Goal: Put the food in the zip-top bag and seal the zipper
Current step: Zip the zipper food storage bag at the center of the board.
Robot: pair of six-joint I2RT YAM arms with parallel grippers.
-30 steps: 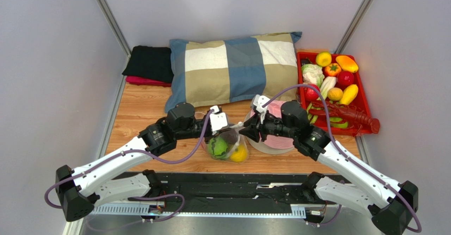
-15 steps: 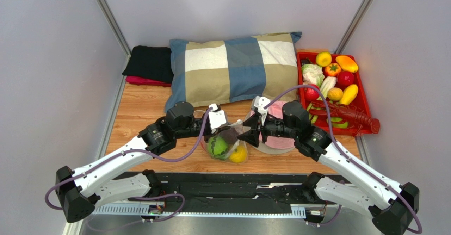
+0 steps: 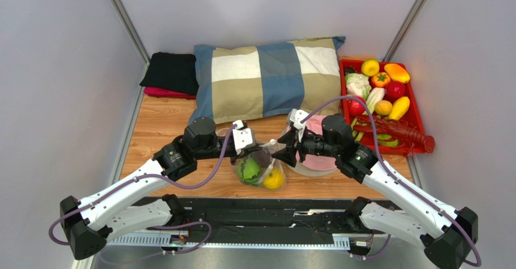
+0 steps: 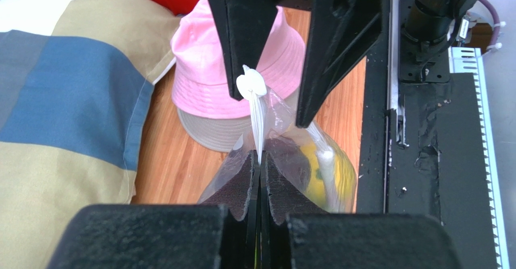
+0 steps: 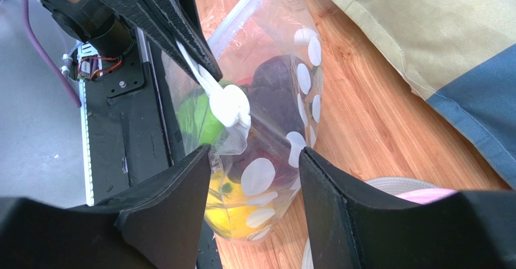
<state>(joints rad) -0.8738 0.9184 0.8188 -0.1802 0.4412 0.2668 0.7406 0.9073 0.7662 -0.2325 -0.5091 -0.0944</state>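
Left gripper [image 4: 259, 163] is pressed together, pinching the zipper [image 4: 258, 121] of the zip-top bag [image 5: 291, 93]. Right gripper [image 5: 254, 160] is spread, straddling the zipper end. Food [image 3: 274, 177] sits inside.

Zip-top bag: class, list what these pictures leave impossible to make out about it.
- zipper, left wrist view: near end hidden inside the shut left pincer.
- food count, right wrist view: dots, crinkles and the open right pincer cover the zip-top bag.
- top view: zipper too small, between the pincers.
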